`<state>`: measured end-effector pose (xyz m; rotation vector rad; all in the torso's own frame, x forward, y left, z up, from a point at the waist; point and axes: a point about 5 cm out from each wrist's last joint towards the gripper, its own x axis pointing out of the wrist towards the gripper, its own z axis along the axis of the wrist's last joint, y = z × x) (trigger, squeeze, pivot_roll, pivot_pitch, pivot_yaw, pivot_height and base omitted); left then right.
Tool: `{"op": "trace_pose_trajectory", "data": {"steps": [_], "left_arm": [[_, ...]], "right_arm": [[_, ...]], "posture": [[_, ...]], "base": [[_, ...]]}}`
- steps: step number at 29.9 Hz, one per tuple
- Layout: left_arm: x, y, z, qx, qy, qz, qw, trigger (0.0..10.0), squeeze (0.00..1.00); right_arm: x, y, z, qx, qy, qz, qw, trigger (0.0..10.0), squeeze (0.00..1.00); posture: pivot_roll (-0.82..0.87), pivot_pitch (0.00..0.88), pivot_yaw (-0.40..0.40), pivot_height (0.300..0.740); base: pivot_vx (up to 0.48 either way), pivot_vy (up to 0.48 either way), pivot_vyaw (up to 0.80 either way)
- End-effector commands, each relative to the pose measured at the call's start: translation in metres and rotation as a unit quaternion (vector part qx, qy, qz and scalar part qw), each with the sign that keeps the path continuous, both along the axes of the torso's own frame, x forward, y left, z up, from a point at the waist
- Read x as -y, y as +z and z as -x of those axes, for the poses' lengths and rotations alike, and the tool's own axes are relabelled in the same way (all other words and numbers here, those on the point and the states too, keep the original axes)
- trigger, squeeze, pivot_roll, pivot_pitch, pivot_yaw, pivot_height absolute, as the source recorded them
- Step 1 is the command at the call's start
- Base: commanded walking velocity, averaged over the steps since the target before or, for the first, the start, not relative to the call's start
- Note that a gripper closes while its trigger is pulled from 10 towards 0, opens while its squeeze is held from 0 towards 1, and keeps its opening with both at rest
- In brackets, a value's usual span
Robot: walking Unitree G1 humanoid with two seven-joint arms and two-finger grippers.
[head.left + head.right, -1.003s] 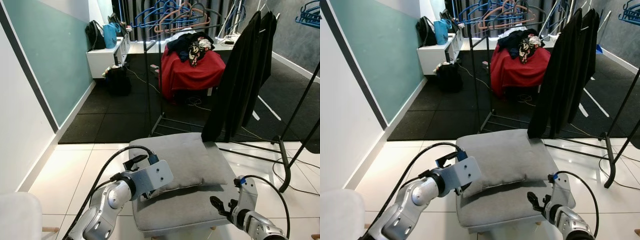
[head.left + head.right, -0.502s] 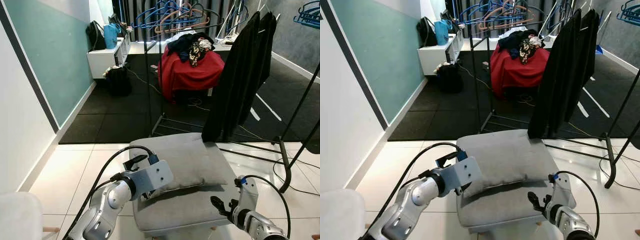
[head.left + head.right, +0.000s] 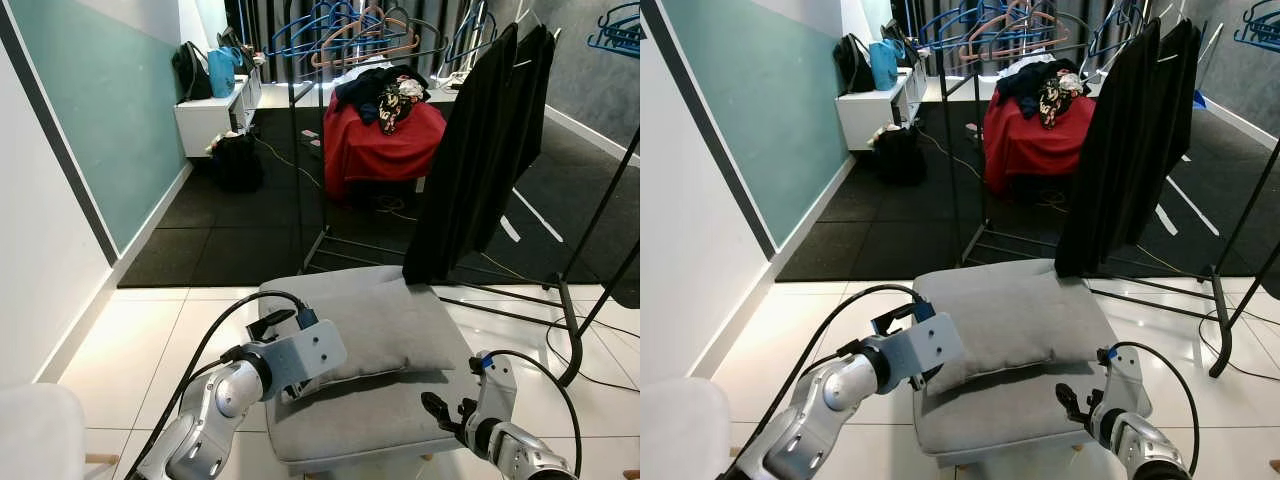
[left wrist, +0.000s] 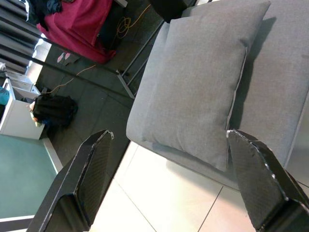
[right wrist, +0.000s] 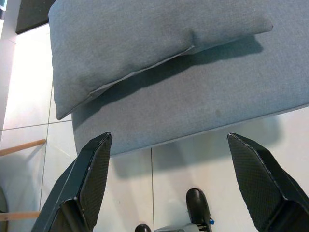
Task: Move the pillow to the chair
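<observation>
Grey pillow [image 3: 375, 322] lying on the grey chair [image 3: 380, 415], my left tool [image 4: 169, 188] and right tool [image 5: 169, 183] both spread wide, empty, near the seat edge

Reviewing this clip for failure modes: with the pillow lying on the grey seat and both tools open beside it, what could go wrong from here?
1. The pillow lies near the chair seat's left edge; the left tool, open right beside that corner, might nudge it off while pulling back.
2. The black garment hangs over the seat's back corner and could snag a lifting arm.
3. The right tool, open at the front edge, may bump the seat.
</observation>
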<state>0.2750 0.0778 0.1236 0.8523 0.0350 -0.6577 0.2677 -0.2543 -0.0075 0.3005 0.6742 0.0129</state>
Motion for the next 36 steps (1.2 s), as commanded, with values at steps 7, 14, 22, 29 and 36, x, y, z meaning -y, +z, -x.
{"op": "trace_pose_trajectory", "data": {"steps": [7, 14, 22, 29, 36], "left_arm": [[-0.0007, -0.0016, 0.0007, -0.005, -0.002, -0.003, 1.000, 10.0, 0.00], [-0.0002, -0.0016, -0.0001, -0.005, -0.002, -0.004, 1.000, 10.0, 0.00], [-0.0002, -0.0018, -0.0002, -0.005, -0.002, -0.004, 1.000, 10.0, 0.00], [0.0000, -0.0017, 0.0013, -0.006, -0.002, -0.002, 1.000, 10.0, 0.00], [0.0003, -0.0014, 0.0030, -0.006, -0.002, -0.001, 1.000, 10.0, 0.00]], "right_arm": [[-0.0004, 0.0001, -0.0002, 0.000, -0.001, -0.005, 1.000, 10.0, 0.00], [-0.0003, 0.0005, -0.0008, 0.000, -0.004, -0.005, 1.000, 10.0, 0.00], [-0.0002, 0.0003, -0.0006, 0.000, -0.004, -0.005, 1.000, 10.0, 0.00], [0.0015, -0.0003, 0.0011, 0.001, -0.008, -0.006, 1.000, 10.0, 0.00], [0.0013, -0.0012, 0.0023, -0.003, -0.003, -0.006, 1.000, 10.0, 0.00]], "posture": [[-0.10, 0.004, 0.017, 0.725], [-0.11, 0.000, 0.012, 0.725], [-0.12, 0.000, 0.016, 0.725], [-0.11, 0.001, 0.013, 0.725], [-0.10, 0.004, 0.015, 0.725]], "base": [[0.000, 0.000, 0.00], [0.000, 0.000, 0.00], [0.000, 0.000, 0.00], [0.000, 0.000, 0.00], [0.000, 0.000, 0.00]]}}
